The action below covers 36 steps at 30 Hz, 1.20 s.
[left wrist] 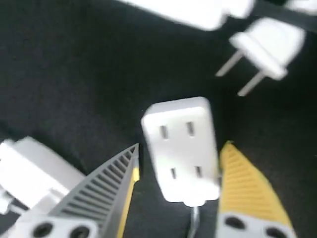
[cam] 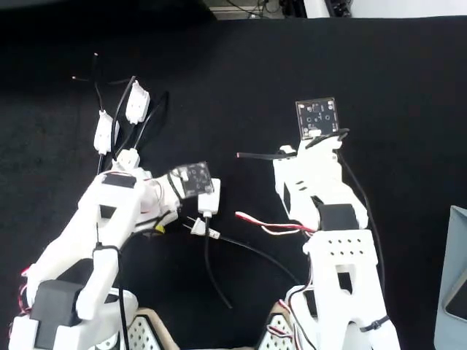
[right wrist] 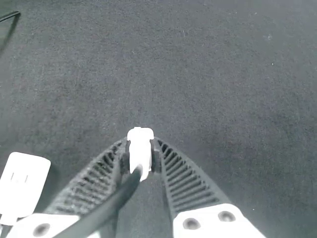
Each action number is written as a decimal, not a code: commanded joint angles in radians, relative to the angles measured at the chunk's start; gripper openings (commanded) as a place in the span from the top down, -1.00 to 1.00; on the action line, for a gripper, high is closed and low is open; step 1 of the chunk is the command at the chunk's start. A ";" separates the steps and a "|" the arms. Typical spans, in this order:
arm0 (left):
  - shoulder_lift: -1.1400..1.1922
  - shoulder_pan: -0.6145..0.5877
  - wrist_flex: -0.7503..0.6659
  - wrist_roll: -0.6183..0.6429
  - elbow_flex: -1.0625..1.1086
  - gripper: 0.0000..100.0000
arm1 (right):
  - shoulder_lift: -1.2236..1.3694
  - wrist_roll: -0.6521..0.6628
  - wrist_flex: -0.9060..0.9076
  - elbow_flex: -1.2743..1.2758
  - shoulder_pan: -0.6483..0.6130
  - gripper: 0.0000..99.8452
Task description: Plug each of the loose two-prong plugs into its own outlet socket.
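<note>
Fingers of the left gripper stand wide apart, one on each side of a white socket block, and hold nothing. The yellow one sits just beside the block's edge; whether it touches I cannot tell. Fingers of the right gripper are closed on a small white plug, with its black cord running back between them.

The black worktop carries everything. The left arm bends low toward the middle, which puts its gripper over the socket block, probably to steady it as the receiving end. The right arm stands at the other side, well apart, with the held plug at its tip, seemingly ready to be carried across to a socket.

Three more white blocks on cords, likely sockets too, lie beyond the left arm. A loose plug lies near the straddled block, not yet plugged in. Its two prongs are bare and slant toward the block's slotted face.
</note>
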 commanded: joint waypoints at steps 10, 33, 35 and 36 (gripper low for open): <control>-0.020 -0.070 0.258 0.367 -0.239 0.29 | -0.018 0.006 -0.006 -0.005 -0.048 0.98; -0.534 -0.453 0.336 0.962 0.013 0.35 | 0.254 -0.290 0.230 -0.278 -0.600 0.98; -0.539 -0.484 0.262 0.997 0.059 0.35 | 0.346 -0.339 0.233 -0.331 -0.652 0.98; -0.543 -0.503 0.233 1.010 0.077 0.35 | 0.386 -0.359 0.232 -0.351 -0.678 0.98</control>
